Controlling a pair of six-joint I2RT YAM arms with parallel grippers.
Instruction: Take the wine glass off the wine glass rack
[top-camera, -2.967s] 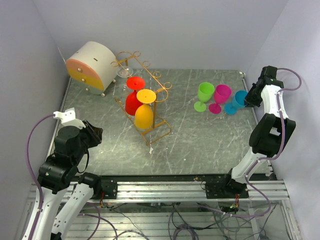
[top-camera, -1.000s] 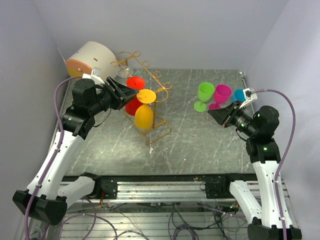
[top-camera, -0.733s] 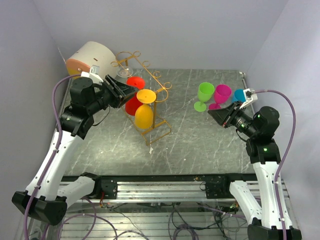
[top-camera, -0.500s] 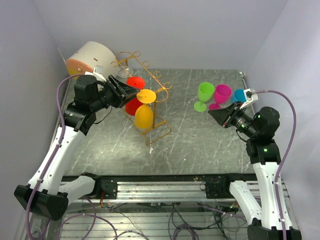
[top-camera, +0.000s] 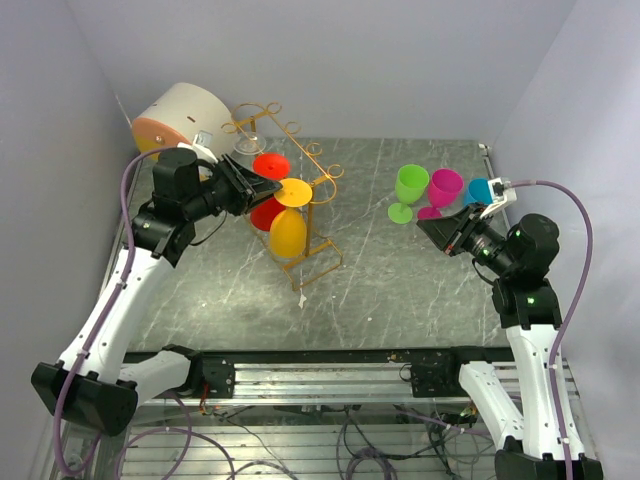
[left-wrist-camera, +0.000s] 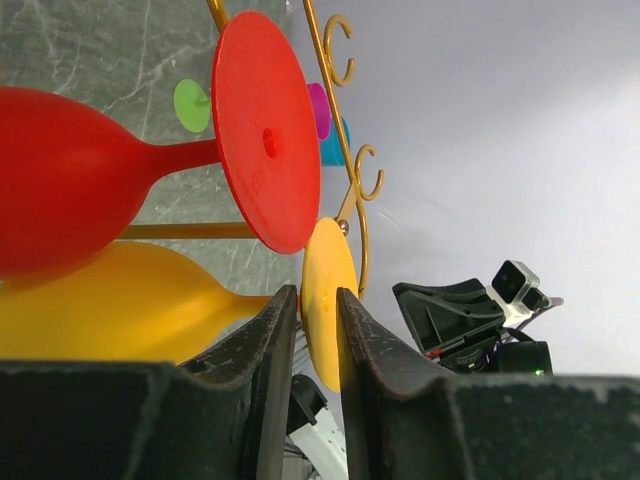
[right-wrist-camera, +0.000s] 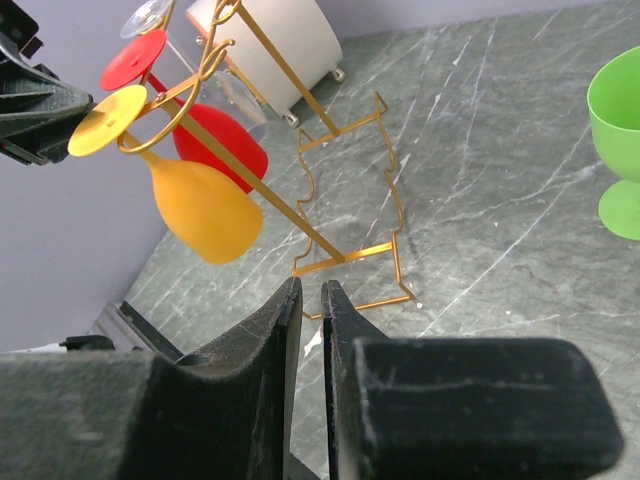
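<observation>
Three glasses hang bowl-down on the rack (right-wrist-camera: 345, 257), which stands at the left rear of the counter (top-camera: 400, 290) beside the drawer box (top-camera: 185, 120). The yellow glass (top-camera: 287, 232) is the front one, nearest the curled rail ends, and the red glass (top-camera: 265, 207) hangs just behind it. I judge the step to be the grasp on the yellow one. My left pincer (left-wrist-camera: 310, 300) is at its foot with the fingers drawn to a slim gap, and the yellow disc shows in line with that gap. I cannot tell whether the pads touch it or whether I have hold. My right pincer (right-wrist-camera: 311, 290) hangs well apart, almost closed and empty.

Next, I think, I must settle the grip and then slide the foot along the rails and out past the curls without dragging the rack or bumping the red glass.

My own fingers block the lower wrist view and cover part of the yellow stem. From above, my pincer tip overlaps the red glass. A clear glass (top-camera: 248, 147) at the rack's far end is faint. The blue glass (top-camera: 480, 188) is half hidden by my right arm.
</observation>
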